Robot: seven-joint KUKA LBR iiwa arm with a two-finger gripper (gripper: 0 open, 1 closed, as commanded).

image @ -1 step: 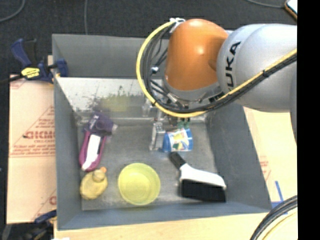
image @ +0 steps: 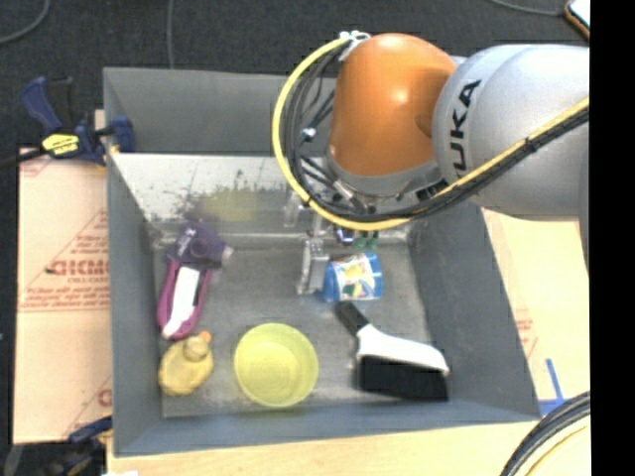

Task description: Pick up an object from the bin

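Currently, the claw (image: 319,274) sits low in the middle of the grey metal bin (image: 466,296), beneath the arm's orange cover (image: 387,97). Whether the claw is spread or pressed together cannot be told. A small blue, white and yellow package (image: 354,278) lies at bin centre, just beside the claw on its right in the view. A black-and-white brush (image: 397,365) lies near the package, toward the front right. A yellow bowl (image: 276,365), a yellow rubber duck (image: 187,363) and a purple-and-white handled object (image: 187,286) lie well apart, to the left.
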